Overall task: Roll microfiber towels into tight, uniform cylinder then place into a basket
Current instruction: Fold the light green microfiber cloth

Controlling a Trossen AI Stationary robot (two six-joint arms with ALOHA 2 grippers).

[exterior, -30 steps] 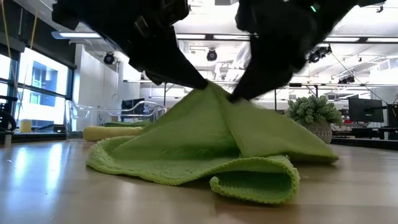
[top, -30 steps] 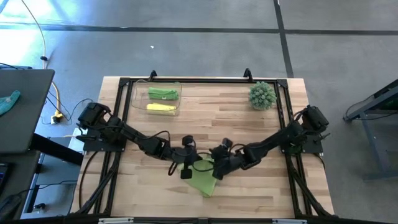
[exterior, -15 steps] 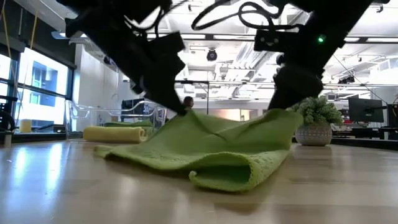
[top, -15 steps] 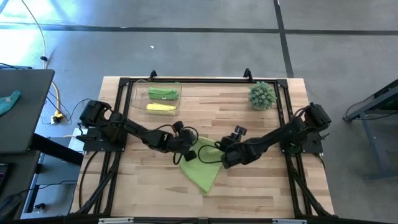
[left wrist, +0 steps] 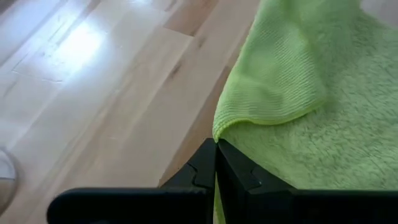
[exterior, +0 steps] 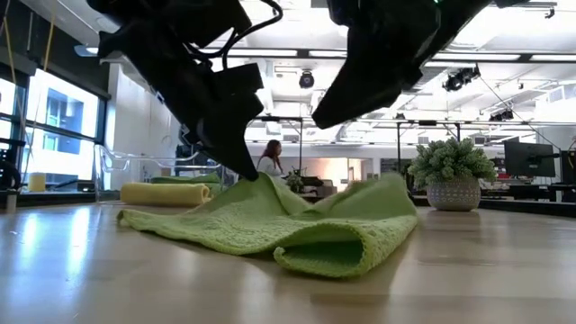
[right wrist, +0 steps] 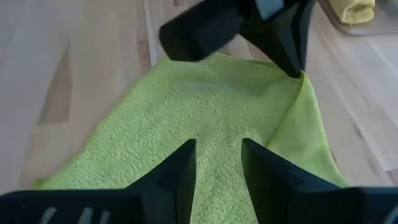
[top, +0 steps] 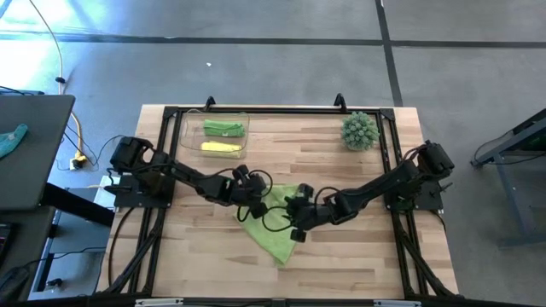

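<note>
Pinching one corner of a loose green towel [top: 277, 228], the left gripper [left wrist: 216, 163] has its fingers [left wrist: 239, 171] pressed flat together with the hemmed edge caught at their very tips, and the cloth falls away from them onto the wooden surface [top: 341, 256]. From the low view that corner stands up in a small peak under the dark fingertips, while the rest of the towel lies rumpled, with one edge folded back over itself into a soft loop at the front. The right gripper [right wrist: 217, 163] sits just across the cloth from the left one, its fingers [right wrist: 181, 168] parted with a gap between them and nothing in it; they hang over the middle of the towel, and I cannot tell whether their tips touch the pile. The left fingertips lie to the left of the right ones and a little farther back, close by. Well beyond both sets of fingers, near the far rim of the surface, a clear basket [top: 187, 136] holds a rolled green towel [top: 223, 128] and a rolled yellow towel [top: 220, 147] lying side by side. A spiky green plant [top: 359, 130] stands far off to the right arm's side. In the room behind, a person [exterior: 268, 157] is visible.
</note>
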